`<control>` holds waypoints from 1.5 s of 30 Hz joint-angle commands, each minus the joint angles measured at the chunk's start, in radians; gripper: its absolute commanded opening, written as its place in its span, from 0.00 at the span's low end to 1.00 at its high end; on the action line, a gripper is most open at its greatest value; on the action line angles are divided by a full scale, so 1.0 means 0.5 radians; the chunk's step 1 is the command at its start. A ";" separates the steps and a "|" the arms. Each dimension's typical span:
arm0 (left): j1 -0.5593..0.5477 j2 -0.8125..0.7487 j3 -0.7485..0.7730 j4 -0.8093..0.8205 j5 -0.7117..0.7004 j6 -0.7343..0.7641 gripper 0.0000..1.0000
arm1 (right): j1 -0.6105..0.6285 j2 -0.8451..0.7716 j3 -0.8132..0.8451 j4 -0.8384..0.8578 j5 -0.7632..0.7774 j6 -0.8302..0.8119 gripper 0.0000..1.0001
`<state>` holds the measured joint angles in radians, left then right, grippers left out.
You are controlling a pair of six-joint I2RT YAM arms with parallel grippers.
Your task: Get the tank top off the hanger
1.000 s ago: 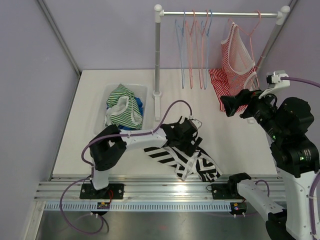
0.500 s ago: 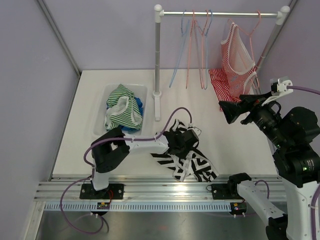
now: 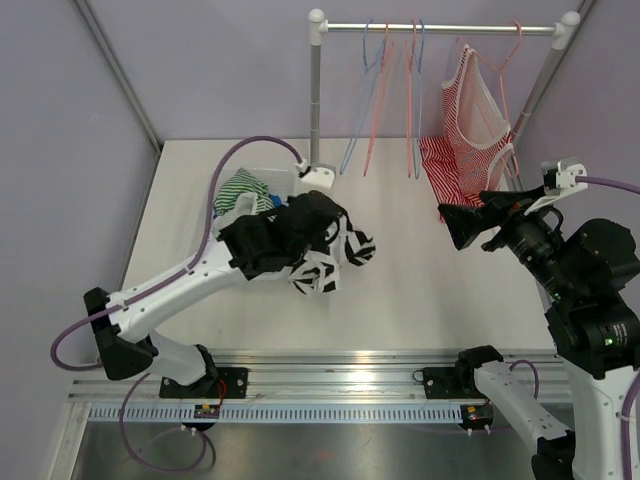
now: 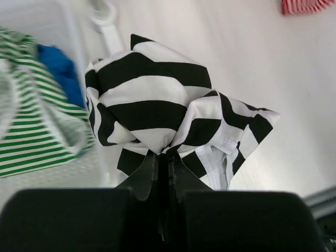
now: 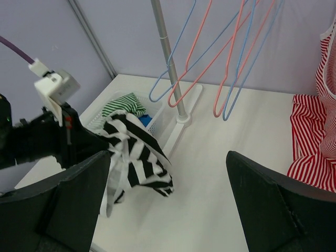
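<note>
A red-and-white striped tank top (image 3: 478, 100) hangs on a pink hanger (image 3: 512, 45) at the right end of the rack; its edge shows in the right wrist view (image 5: 326, 58). More red striped cloth (image 3: 440, 165) lies below it on the table. My right gripper (image 3: 462, 222) hovers just below and in front of the tank top, jaws wide open and empty (image 5: 168, 157). My left gripper (image 3: 315, 250) is shut on a black-and-white striped garment (image 4: 152, 100), held bunched above the table beside the bin.
A clear bin (image 3: 222, 178) at the left holds green striped clothing (image 3: 240, 190) and something blue (image 4: 58, 65). Several empty pink and blue hangers (image 3: 390, 90) hang mid-rack. The rack's white pole (image 3: 315, 100) and foot stand by the bin.
My left gripper closed on the black-and-white garment, lifted it off the near table and carried it back and left toward the bin. The right arm rose slightly, still open.
</note>
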<state>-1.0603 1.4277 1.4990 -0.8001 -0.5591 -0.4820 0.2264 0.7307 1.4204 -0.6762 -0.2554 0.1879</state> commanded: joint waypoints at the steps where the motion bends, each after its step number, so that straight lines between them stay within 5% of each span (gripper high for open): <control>1: 0.165 -0.115 0.113 -0.338 -0.385 0.019 0.00 | -0.002 -0.029 0.040 0.082 -0.008 0.002 0.99; 6: 0.500 -0.226 0.272 -0.379 -0.306 0.172 0.00 | -0.002 -0.056 0.037 0.128 -0.011 0.026 0.99; 18: 1.283 0.218 1.058 -0.406 0.694 0.421 0.00 | -0.002 -0.062 0.003 0.202 -0.069 0.063 1.00; 25: 1.684 0.396 0.623 -0.219 0.885 0.283 0.00 | -0.002 -0.090 -0.034 0.214 -0.072 0.045 1.00; 33: 1.725 1.303 0.496 -0.357 0.768 0.277 0.00 | -0.005 -0.066 -0.055 0.248 -0.078 0.045 1.00; 45: 1.660 1.523 0.340 -0.228 0.603 0.117 0.00 | -0.005 0.060 0.009 0.092 0.075 -0.011 1.00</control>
<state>-0.2314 2.1017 1.7412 -0.9169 -0.3004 -0.3531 0.2264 0.7105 1.3979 -0.6113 -0.2649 0.1978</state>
